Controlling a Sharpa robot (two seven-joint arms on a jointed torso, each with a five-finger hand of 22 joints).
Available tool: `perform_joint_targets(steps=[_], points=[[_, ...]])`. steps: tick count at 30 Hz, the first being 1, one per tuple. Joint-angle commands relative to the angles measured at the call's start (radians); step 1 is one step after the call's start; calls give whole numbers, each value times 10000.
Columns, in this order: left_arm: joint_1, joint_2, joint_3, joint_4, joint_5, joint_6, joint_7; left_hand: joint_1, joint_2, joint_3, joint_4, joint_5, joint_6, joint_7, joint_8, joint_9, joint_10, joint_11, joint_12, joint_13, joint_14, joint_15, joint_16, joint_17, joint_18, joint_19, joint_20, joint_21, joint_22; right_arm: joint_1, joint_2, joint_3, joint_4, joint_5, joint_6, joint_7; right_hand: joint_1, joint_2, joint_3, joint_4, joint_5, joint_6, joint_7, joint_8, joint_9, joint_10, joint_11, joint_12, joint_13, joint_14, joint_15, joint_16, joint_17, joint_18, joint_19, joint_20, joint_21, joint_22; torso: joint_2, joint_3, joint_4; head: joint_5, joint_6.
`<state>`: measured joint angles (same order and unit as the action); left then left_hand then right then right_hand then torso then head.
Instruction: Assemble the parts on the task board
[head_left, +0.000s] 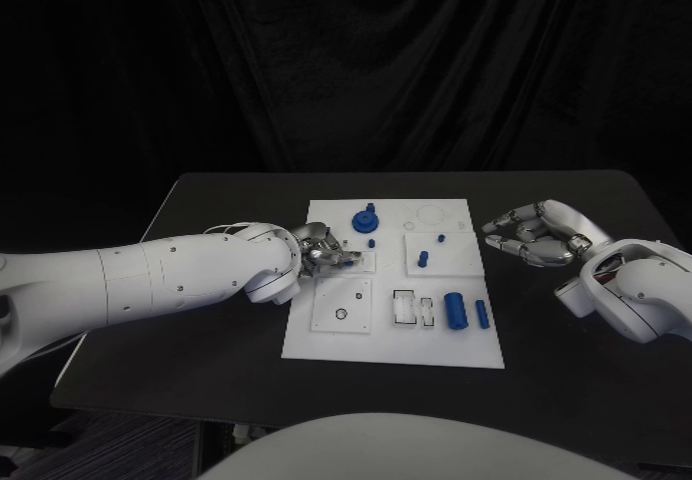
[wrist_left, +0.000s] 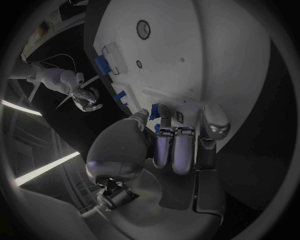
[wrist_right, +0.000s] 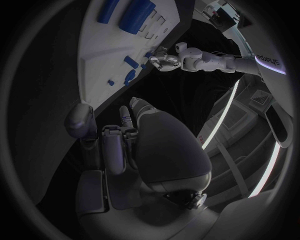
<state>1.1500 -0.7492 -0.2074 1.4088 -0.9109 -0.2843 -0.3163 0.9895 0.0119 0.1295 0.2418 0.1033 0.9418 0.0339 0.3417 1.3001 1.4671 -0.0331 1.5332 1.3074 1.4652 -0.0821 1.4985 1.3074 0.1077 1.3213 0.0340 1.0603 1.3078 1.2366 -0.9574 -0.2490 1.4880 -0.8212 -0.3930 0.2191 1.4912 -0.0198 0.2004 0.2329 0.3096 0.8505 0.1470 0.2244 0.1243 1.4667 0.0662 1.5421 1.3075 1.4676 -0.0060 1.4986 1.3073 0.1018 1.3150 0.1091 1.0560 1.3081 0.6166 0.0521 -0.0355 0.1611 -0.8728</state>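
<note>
The white task board (head_left: 397, 335) lies mid-table, also seen as the board (wrist_left: 206, 60) and the board (wrist_right: 100, 55). On it are a blue knob (head_left: 368, 219), a small peg (head_left: 423, 259), a thick blue cylinder (head_left: 454, 310) and a thinner rod (head_left: 482, 315). My left hand (head_left: 326, 251) hovers over the board's left edge with its fingers curled, pinching a small blue part (wrist_left: 154, 114) at the fingertips. My right hand (head_left: 537, 235) sits just off the board's right edge, its fingers curled in around nothing. The cylinder (wrist_right: 137, 15) and the left hand (wrist_right: 164, 61) appear across the board.
A black-rimmed hole is in a raised square plate on the board's left side. Two white rectangular slots (head_left: 414, 307) sit beside the cylinder. Black table (head_left: 577, 370) surrounds the board, with dark curtain behind.
</note>
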Motion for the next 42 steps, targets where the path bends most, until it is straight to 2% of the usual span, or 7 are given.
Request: perform_joint_targets(steps=[1, 10, 20, 33, 38, 40, 42], points=[[-43, 28, -37, -16, 21, 299, -155, -174, 34, -249, 176, -138, 4, 76, -57, -20, 624, 74, -41, 2305, 543, 27, -19, 979, 61, 51, -4, -26, 249, -30, -5, 6, 3, 3, 46, -87, 70, -68, 13, -70, 50, -5, 31, 24, -14, 272, 34, -56, 1887, 492, 70, -67, 1248, 70, -34, -2, -30, 1194, 3, -7, -3, -2, 2], [-43, 25, -37, -42, 21, 80, -140, -752, 393, -1122, 494, -427, 92, 59, 67, 112, 703, 55, 38, 2364, 594, 19, 50, 1109, 43, 148, -7, 23, 370, -36, -15, 6, 0, 3, 44, -69, 58, -55, 23, -64, 84, -6, 37, 25, -19, 267, 40, -58, 1883, 496, 72, -62, 1256, 72, -38, -1, -40, 1191, 1, -9, 5, -29, 2], [-33, -149, -34, 167, 21, -579, 40, -649, 707, -1582, 472, -274, 252, -73, 669, 367, 894, -53, 228, 2514, 704, -82, 180, 1375, -20, 379, -94, 329, 580, -46, -7, 6, -28, 28, 35, -33, 3, -46, 24, -33, 148, -13, 48, 24, -30, 267, 49, -58, 1883, 496, 79, -62, 1255, 71, -40, 2, -44, 1190, 5, -8, 1, -20, 2], [168, -542, -17, 587, 21, -923, 163, -490, 946, -1687, 464, -8, 163, -108, 912, 357, 936, -86, 270, 2548, 738, -114, 223, 1467, -41, 446, -127, 408, 656, -52, 54, 6, -87, 68, 53, -33, -68, -41, 15, 12, 173, -16, 53, 26, -40, 264, 56, -59, 1879, 494, 85, -63, 1252, 73, -46, 6, -58, 1186, -4, 0, 1, -9, 2], [264, -594, -13, 642, 21, -759, 236, -163, 1020, -1745, 421, 280, 69, -128, 1061, 344, 945, -106, 279, 2555, 744, -133, 231, 1482, -50, 473, -147, 433, 707, -55, 60, 6, -88, 73, 55, -30, -68, -41, 15, 12, 173, -16, 53, 26, -40, 264, 56, -59, 1879, 494, 85, -63, 1252, 73, -46, 6, -58, 1186, -7, 4, 0, -14, 2], [316, -616, -11, 666, 21, -555, 263, 385, 1026, -1656, 198, 881, -34, -149, 1135, 332, 948, -123, 282, 2558, 745, -152, 232, 1485, -53, 483, -166, 439, 744, -56, 58, 6, -88, 75, 55, -33, -86, -36, 14, 25, 177, -16, 53, 26, -42, 259, 57, -60, 1875, 491, 87, -68, 1244, 70, -39, 7, -44, 1190, -6, 5, 1, -24, 2], [361, -631, -9, 680, 21, -301, 257, 712, 1009, -1618, 81, 1098, -93, -152, 1154, 314, 949, -129, 283, 2559, 745, -154, 233, 1487, -57, 489, -172, 441, 772, -57, 56, 6, -87, 78, 56, -35, -86, -36, 14, 25, 177, -16, 53, 26, -42, 259, 57, -60, 1875, 491, 87, -68, 1244, 70, -39, 7, -44, 1190, -1, 3, 6, -30, 2]])
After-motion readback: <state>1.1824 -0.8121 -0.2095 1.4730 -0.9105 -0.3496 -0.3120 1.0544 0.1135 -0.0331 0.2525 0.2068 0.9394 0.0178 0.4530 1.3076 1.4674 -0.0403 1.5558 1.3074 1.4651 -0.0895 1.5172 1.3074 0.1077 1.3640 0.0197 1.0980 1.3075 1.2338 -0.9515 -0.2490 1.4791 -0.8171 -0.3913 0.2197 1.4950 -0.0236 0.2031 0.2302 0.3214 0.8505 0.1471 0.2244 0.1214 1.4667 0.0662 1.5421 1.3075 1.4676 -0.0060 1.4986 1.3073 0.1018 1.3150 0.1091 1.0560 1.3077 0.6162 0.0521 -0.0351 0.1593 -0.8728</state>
